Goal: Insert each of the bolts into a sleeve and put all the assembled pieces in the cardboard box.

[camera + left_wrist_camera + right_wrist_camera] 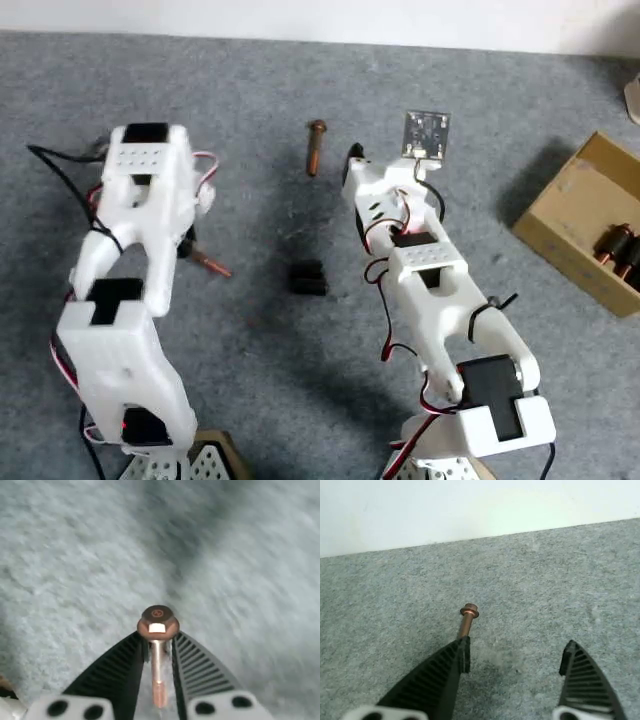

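My left gripper (159,642) is shut on a copper bolt (157,626), whose flanged head pokes out past the fingertips. From above, that bolt (212,264) sticks out beside the left arm, just over the carpet. A second copper bolt (316,145) lies on the carpet at the back middle. My right gripper (516,655) is open just short of this bolt (468,619), one finger next to its shank. Two black sleeves lie side by side between the two arms. The cardboard box (570,215) at the right holds assembled pieces (616,250).
Grey carpet covers the table up to a white wall at the back. Red and black cables hang along both arms. A pale object (633,100) sits at the far right edge behind the box.
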